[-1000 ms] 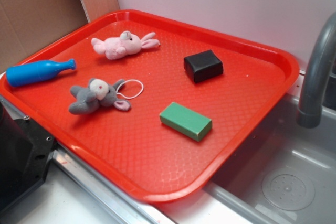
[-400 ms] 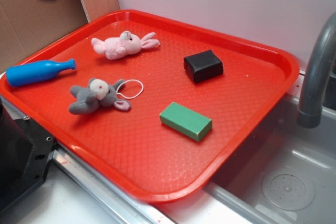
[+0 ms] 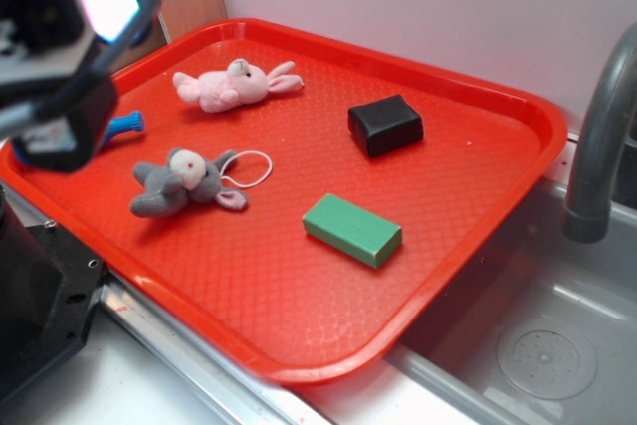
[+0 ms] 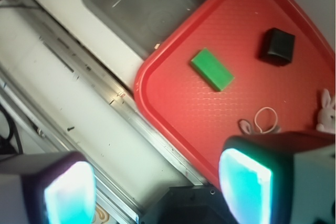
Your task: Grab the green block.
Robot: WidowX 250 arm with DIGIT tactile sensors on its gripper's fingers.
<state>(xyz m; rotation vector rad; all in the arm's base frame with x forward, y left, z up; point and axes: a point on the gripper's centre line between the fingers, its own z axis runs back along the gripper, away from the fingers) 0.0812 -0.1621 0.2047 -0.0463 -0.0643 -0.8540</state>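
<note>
Green block (image 3: 352, 229) lies flat and untouched near the red tray's (image 3: 299, 365) front edge, well apart from the claw (image 4: 157, 190), which hangs high with fingers spread, apparently for approach.

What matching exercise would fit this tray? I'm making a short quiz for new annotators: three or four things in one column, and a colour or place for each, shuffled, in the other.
Things:
1. block nearest the sink
2. block nearer the back wall
3. plush rabbit
4. plush with the white loop

Descriptions:
A. pink, at the far side of the tray
B. green, lying flat
C. grey, at the near left of the tray
D. black

Pairs: 1-B, 2-D, 3-A, 4-C
</note>
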